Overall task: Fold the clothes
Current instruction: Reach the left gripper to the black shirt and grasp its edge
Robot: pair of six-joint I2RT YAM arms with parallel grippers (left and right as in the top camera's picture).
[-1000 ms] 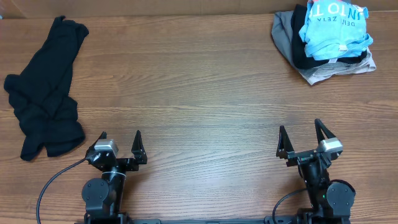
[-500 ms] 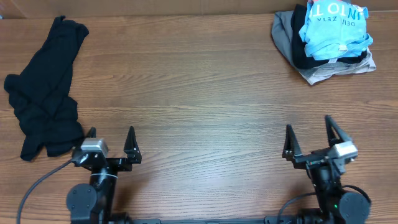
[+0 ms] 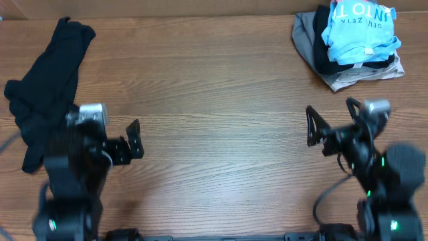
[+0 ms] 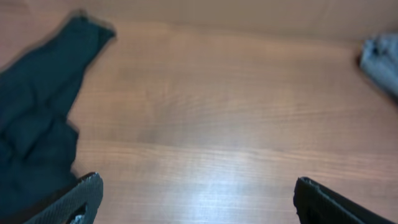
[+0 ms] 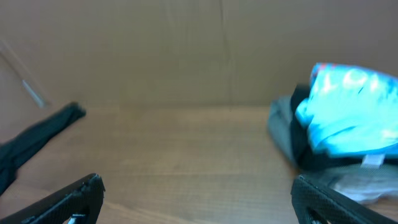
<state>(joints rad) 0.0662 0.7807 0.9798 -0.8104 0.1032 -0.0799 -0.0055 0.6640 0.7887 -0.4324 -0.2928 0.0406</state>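
Observation:
The clothes, a black T-shirt (image 3: 47,87), lie crumpled in a long heap at the table's far left. The left wrist view shows the shirt (image 4: 31,124) at its left side, and the right wrist view catches a strip of it (image 5: 37,140) far off. My left gripper (image 3: 115,134) hangs open just right of the shirt's lower end, apart from it; bare wood shows between its fingertips (image 4: 93,183). Over the table's right side my right gripper (image 3: 331,115) is open and empty, its fingertips (image 5: 96,183) spread wide.
A pile of folded garments (image 3: 348,67) sits at the back right corner, topped by a light blue shirt (image 3: 361,27) with white lettering. The pile (image 5: 348,124) fills the right of the right wrist view. A cardboard wall (image 5: 186,50) backs the table.
Both arms have lifted from the near edge and swung forward, the left one drifting left toward the black shirt, the right one drifting right. Both grippers stayed open.

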